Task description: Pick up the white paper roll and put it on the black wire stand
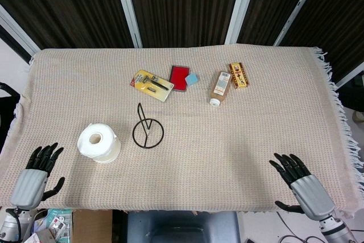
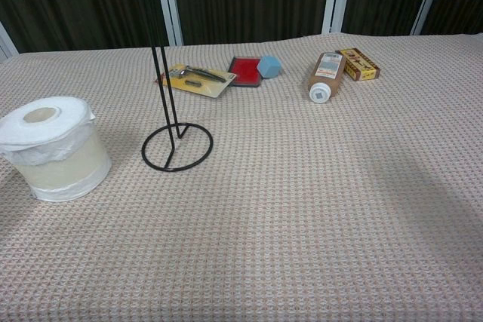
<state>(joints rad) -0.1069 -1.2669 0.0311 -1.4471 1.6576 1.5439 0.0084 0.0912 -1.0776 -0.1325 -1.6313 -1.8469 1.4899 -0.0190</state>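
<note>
I see a table covered by a beige woven cloth, with a fringe on its right edge. In the lower left of the head view, the white paper roll stands on its end on the cloth. Just to its right is the black wire stand, its round base flat and its thin post upright. In the upper middle lie a yellow card with a razor, a red flat tin and a small blue block touching the tin. More to the right, a brown bottle lies on its side, beside a small printed box.
</note>
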